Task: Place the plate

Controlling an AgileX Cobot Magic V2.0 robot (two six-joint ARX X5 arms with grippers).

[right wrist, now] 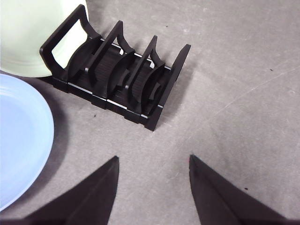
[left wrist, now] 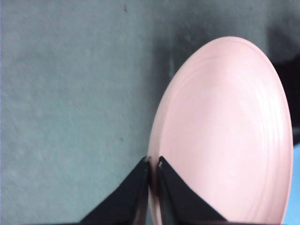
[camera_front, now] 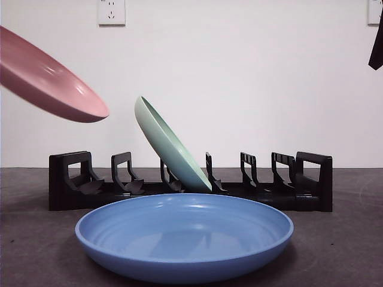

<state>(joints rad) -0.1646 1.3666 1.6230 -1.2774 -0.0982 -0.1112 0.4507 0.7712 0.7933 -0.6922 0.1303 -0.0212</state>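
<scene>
A pink plate (camera_front: 51,81) hangs tilted in the air at the upper left, above the left end of the black dish rack (camera_front: 69,179). My left gripper (left wrist: 153,163) is shut on the pink plate's (left wrist: 225,136) rim. A pale green plate (camera_front: 170,143) leans in a middle slot of the rack. A blue plate (camera_front: 185,236) lies flat on the table in front of the rack. My right gripper (right wrist: 153,160) is open and empty above the table near the rack's right end (right wrist: 117,70); only a black tip of that arm (camera_front: 377,48) shows at the top right of the front view.
The rack has free slots to the left and right of the green plate (right wrist: 28,33). The blue plate (right wrist: 18,136) lies close against the rack's front. A grey table (right wrist: 243,93) spreads to the right of the rack. A white wall with a socket (camera_front: 112,12) stands behind.
</scene>
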